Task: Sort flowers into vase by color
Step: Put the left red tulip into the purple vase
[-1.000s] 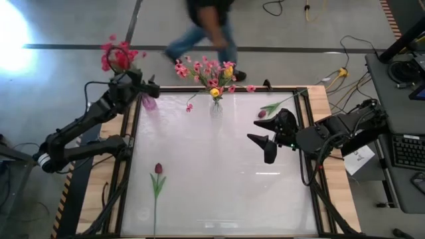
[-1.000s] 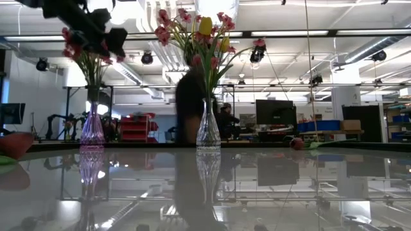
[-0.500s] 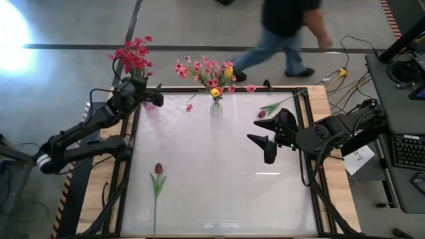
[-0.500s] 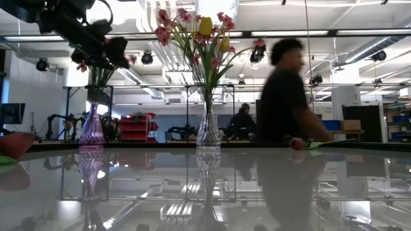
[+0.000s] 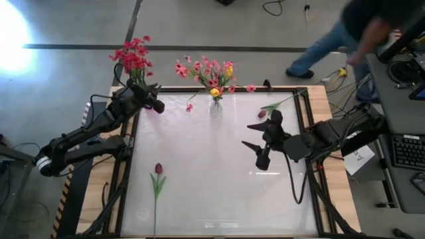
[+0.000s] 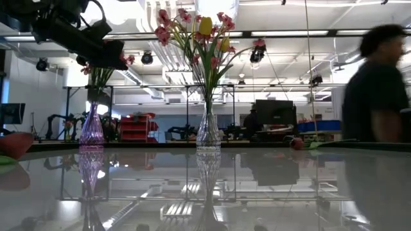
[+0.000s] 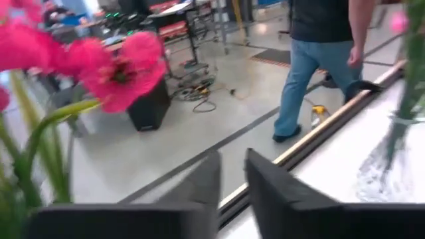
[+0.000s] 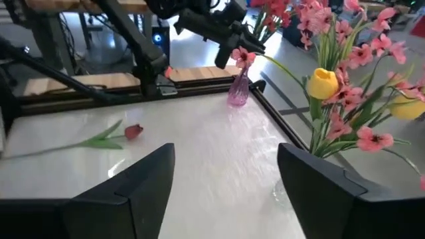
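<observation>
A spray of red flowers (image 5: pixel 133 56) stands with its stems in the purple vase (image 6: pixel 92 125) at the far left corner. My left gripper (image 5: pixel 158 105) hangs just above that vase. Its fingers (image 7: pixel 206 182) are nearly together with nothing between them. The clear vase (image 6: pixel 208 125) at the far middle holds pink and yellow flowers (image 5: pixel 212 73). One dark-red bud (image 5: pixel 158 168) lies on the table at near left. Another (image 5: pixel 261 113) lies at far right, just beyond my right gripper (image 5: pixel 255 154), which hovers open and empty.
A pink blossom (image 5: pixel 189 107) on a stem arcs out left of the clear vase. A person (image 5: pixel 358 26) walks beyond the far right corner. A desk with a keyboard (image 5: pixel 404 149) stands past the right edge. The middle and near right of the white table (image 5: pixel 219 199) are bare.
The red spray has swung toward the table's right and now stands more upright in the purple vase. My left gripper has shifted slightly right and nearer. My right gripper has moved a little toward the table's left and turned. A person has walked rightward behind the table.
</observation>
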Robot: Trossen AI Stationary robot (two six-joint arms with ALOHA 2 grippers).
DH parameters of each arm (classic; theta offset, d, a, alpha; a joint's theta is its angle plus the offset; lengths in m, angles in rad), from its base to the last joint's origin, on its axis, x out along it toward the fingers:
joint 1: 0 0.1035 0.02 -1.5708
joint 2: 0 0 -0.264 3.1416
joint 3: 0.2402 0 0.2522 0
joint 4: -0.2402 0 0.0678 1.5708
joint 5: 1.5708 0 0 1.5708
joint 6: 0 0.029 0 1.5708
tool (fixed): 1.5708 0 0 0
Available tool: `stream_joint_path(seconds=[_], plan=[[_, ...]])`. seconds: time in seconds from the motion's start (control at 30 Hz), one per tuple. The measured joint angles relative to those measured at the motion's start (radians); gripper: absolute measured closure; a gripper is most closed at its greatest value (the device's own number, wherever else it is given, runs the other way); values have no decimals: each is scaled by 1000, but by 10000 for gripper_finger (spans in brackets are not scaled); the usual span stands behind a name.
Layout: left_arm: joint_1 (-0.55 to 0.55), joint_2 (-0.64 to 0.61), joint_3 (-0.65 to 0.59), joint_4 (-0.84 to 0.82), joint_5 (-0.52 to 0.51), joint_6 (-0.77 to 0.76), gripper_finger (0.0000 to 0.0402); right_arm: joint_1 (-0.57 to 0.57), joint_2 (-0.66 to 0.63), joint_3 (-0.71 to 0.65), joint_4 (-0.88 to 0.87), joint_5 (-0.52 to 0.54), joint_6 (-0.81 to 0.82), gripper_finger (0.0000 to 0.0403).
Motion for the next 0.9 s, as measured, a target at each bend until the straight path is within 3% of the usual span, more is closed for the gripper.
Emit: stream_joint_path(seconds=[0.07,0.37,0.47,0.6,0.77,0.9], plan=[[0,0,-2,16,28,21,385,-3,3,0,0,3,3,161],[-22,-8,26,-64,22,292,399,-7,3,0,0,26,97,200],[-93,0,31,-79,11,369,401,-7,3,0,0,26,97,202],[-246,39,46,-108,-132,458,401,-11,3,0,3,53,97,202],[-362,74,52,-142,-230,457,401,-25,3,0,8,56,98,202],[-456,70,69,-232,-235,340,401,-29,3,0,8,55,111,202]])
